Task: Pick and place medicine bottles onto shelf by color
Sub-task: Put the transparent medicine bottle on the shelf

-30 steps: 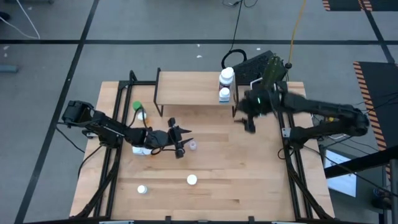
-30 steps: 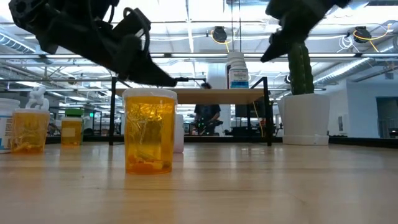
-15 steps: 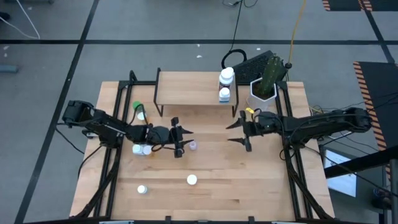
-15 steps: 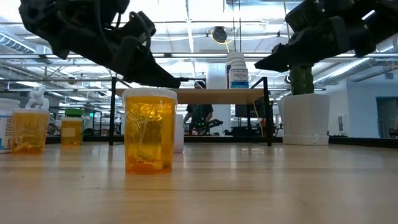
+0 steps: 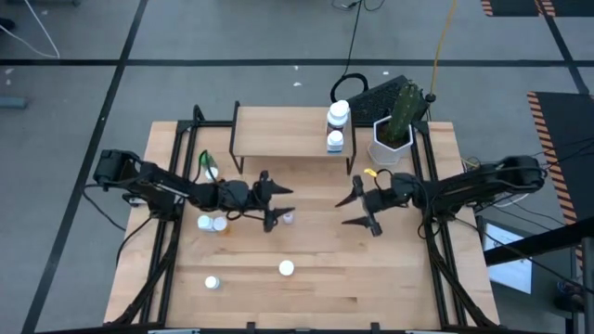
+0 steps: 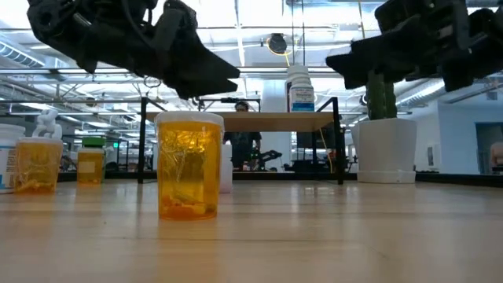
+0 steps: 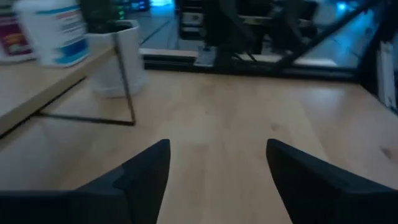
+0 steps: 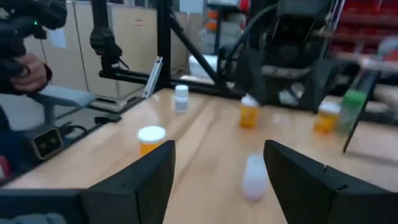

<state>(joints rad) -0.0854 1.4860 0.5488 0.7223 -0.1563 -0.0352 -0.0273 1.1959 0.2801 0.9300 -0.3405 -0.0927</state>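
Observation:
Two white medicine bottles (image 5: 336,125) stand on the right end of the shelf (image 5: 278,130). A green bottle (image 5: 206,163) stands near the shelf's left legs. Two white-capped bottles (image 5: 213,223) stand by the left arm, and two more (image 5: 286,268) (image 5: 213,282) stand near the near edge. A small pale bottle (image 5: 289,216) stands mid-table. My left gripper (image 5: 277,206) is open above the table, just left of that pale bottle. My right gripper (image 5: 351,211) is open, faces left toward it, and touches nothing. In the low view an orange bottle (image 6: 189,174) stands in front.
A white hexagonal pot with a cactus (image 5: 393,132) stands at the shelf's right end. A dark keyboard-like object (image 5: 376,93) lies behind it. Bare wood lies between the two grippers and along the right side of the table (image 5: 399,278). A person (image 6: 240,141) shows far behind the shelf.
My right gripper has come away from the shelf's right end, moving down and toward the near edge, and has turned to point toward the table's left. My left gripper has shifted slightly right and up, uncovering the two white-capped bottles under its wrist.

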